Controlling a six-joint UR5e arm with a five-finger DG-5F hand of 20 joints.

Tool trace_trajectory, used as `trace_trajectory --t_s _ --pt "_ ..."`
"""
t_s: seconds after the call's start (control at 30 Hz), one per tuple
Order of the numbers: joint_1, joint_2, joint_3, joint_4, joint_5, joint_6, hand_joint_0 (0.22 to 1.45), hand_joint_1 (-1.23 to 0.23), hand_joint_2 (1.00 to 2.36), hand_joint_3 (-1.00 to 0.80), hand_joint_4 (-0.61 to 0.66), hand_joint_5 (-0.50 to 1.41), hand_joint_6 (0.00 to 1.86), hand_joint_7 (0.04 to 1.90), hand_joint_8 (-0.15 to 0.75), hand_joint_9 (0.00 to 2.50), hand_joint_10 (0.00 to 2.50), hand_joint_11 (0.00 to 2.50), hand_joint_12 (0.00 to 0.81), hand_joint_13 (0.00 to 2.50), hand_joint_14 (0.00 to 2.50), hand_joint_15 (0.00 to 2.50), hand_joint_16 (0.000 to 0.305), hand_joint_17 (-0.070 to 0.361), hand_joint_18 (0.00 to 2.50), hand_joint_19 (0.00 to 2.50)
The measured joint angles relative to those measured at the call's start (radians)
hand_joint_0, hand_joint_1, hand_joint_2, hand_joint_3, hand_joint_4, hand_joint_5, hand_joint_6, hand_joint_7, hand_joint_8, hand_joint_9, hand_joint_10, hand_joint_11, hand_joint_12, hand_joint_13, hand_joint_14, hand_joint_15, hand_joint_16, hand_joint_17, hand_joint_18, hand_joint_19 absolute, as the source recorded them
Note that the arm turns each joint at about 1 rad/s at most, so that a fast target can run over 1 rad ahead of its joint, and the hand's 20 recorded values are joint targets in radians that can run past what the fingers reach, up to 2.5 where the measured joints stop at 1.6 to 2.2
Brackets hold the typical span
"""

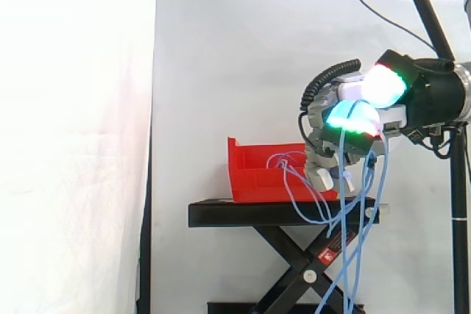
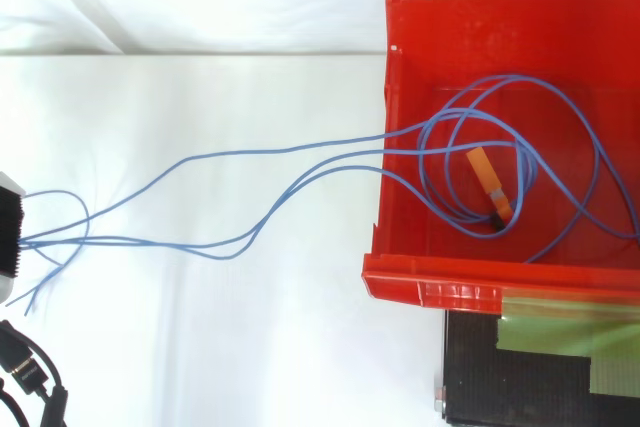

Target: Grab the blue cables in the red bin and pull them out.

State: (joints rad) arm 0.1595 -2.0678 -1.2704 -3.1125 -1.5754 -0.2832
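Several blue cables run from the red bin to the robot hand just beside it — fingers spread, ends dangling below, loops lying in the bin.

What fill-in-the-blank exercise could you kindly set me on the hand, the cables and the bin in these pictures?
1. The hand is open by the ____ cables.
2. Their loops lie in a bin coloured ____.
3. The small plug in the bin is ____.
4. The stand under the bin is ____.
Missing words: blue; red; orange; black.
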Motion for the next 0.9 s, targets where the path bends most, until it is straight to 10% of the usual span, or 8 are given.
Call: trace_trajectory --t_s 0.63,0.9 --pt "0.000 0.000 0.000 0.000 0.000 0.000 0.77 -1.04 1.00 -1.00 0.20 1.01 0.27 0.80 0.219 0.98 0.03 0.88 0.325 0.80 0.03 0.70 0.048 0.107 0.74 0.98" --pt "0.000 0.000 0.000 -0.001 0.000 0.000 0.74 -0.99 1.00 -1.00 0.21 1.02 0.04 0.88 0.221 0.98 0.03 0.88 0.332 0.80 0.03 0.70 0.050 0.111 0.74 0.99"
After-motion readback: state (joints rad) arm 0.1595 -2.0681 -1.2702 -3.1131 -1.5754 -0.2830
